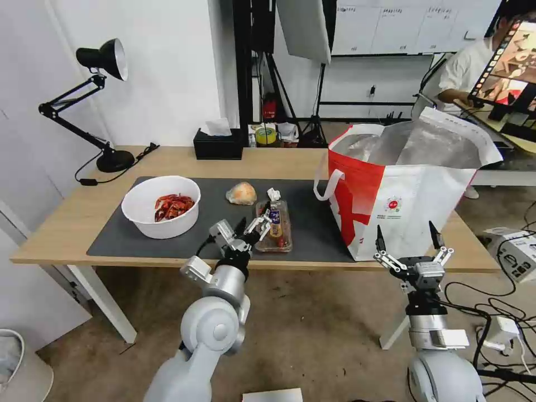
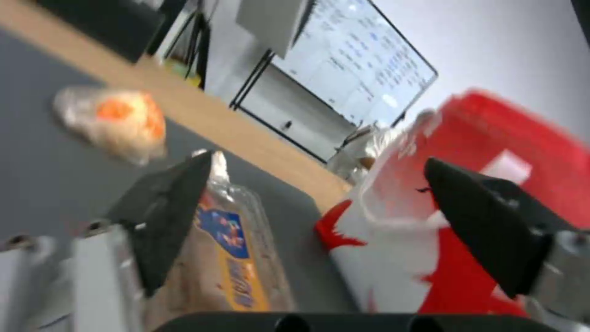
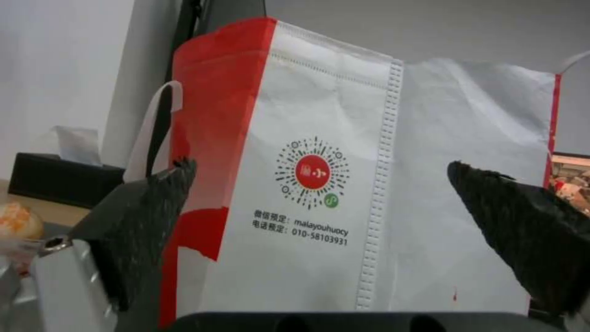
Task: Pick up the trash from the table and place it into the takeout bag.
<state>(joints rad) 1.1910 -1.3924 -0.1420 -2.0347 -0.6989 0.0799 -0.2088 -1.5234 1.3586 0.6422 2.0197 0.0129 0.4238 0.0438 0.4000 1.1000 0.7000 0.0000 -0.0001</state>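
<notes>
Desk (image 1: 72,218): long light-wood top with a dark grey mat (image 1: 111,237) over its middle; the trash lies on the mat, the bag stands at the right end.
Bowl (image 1: 161,206): white round plastic, red crayfish shells inside, on the left part of the mat, well apart from both grippers.
Wrapped lump (image 1: 241,193): orange, in clear plastic, on the mat toward the far side, just left of the tray's far end (a blurred orange shape in the left wrist view (image 2: 114,121)).
Clear tray (image 1: 274,226): hinged plastic with red scraps and a blue-and-yellow label, lying near the mat's near edge, between bowl and bag.
Tissue wad (image 1: 273,194): small, crumpled, white, at the tray's far end.
Takeout bag (image 1: 402,195): red and white, silver foil lining, mouth open, upright on the right of the desk; white loop handle (image 1: 326,187) on its left side, round logo facing the robot.
Left gripper (image 1: 254,226): reached over the near edge of the desk, at the tray's near-left side; jaws apart, one black fingertip (image 2: 175,203) above the tray's edge, nothing clamped.
Right gripper (image 1: 409,245): held upright just in front of the bag's near face, below the logo (image 3: 312,173); jaws wide apart, empty.
Far side: black tissue box (image 1: 219,144) and a black desk lamp (image 1: 100,100) at the far left.
</notes>
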